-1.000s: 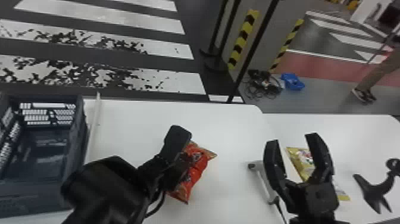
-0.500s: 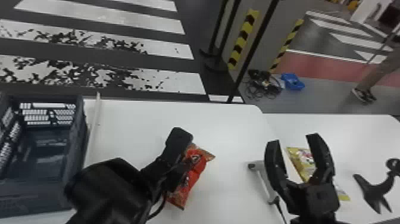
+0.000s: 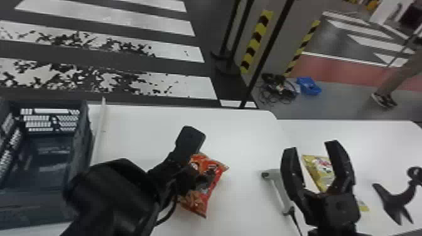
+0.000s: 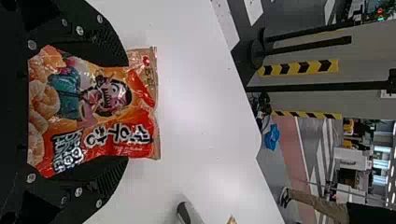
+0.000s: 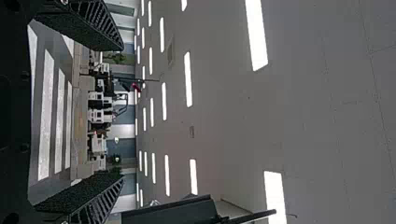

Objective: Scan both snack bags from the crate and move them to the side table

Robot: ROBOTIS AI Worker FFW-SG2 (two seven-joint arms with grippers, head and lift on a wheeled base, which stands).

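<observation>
Releasing red snack bag (image 4: 93, 112), left end effector (image 3: 196, 159), parted wide

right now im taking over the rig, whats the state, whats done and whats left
Left gripper: letting go of the red snack bag, over the near table.
Right gripper: open, nothing between its fingers.
Crate: at the left. Scanner: between the arms.
Done: yellow bag lies on the side table.
Left: red bag to the side table. I can't tell whether either is scanned.
</observation>
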